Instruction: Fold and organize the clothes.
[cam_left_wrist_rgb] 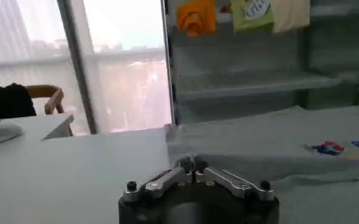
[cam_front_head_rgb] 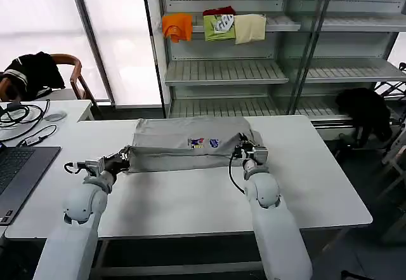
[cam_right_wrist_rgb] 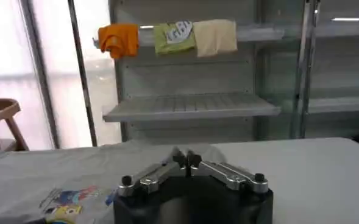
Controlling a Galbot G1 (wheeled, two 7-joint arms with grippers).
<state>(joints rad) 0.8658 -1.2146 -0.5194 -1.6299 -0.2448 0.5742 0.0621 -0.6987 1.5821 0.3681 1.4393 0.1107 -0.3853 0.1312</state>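
Both arms are glossy white, with rounded shells that bulge at the joints. The left gripper (cam_front_head_rgb: 124, 158) and right gripper (cam_front_head_rgb: 243, 150) are black with silver linkage bars and black screws. A black cable loops beside the right wrist, at about 9 o'clock.

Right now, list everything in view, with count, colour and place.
shirt: one, light grey, small coloured print, partly folded on the table
table: one, white, in front of the robot
folded garments: four, orange, dark red, green and cream, on the top shelf
shelf unit: one, grey, behind the table
laptop: one, dark, at the table's left edge
chair: one, wooden, far left, black garment on it
left end effector: shut on the shirt's left edge
right end effector: shut on the shirt's right edge
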